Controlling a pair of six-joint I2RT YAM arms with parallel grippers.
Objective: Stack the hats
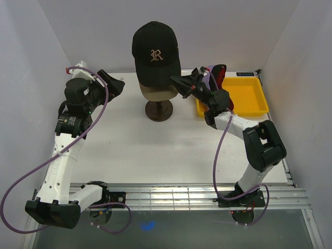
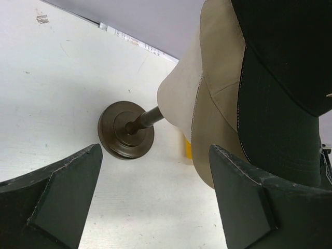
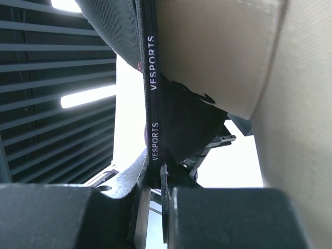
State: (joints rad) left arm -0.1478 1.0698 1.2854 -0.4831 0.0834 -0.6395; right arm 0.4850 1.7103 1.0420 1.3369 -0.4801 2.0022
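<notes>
The black cap (image 1: 154,54) with the gold R is held over the beige cap on the stand at top centre of the overhead view. The right gripper (image 1: 178,83) is pinched closed on the cap's lower edge at its right side. The left gripper (image 1: 113,83), at upper left, gapes wide and holds nothing.

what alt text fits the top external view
A black fabric baseball cap with a gold R is held over a beige cap on a brown stand toward the back of the table; the right gripper pinches its rim, the left gripper hangs open. A yellow plastic tray lies far right.
</notes>
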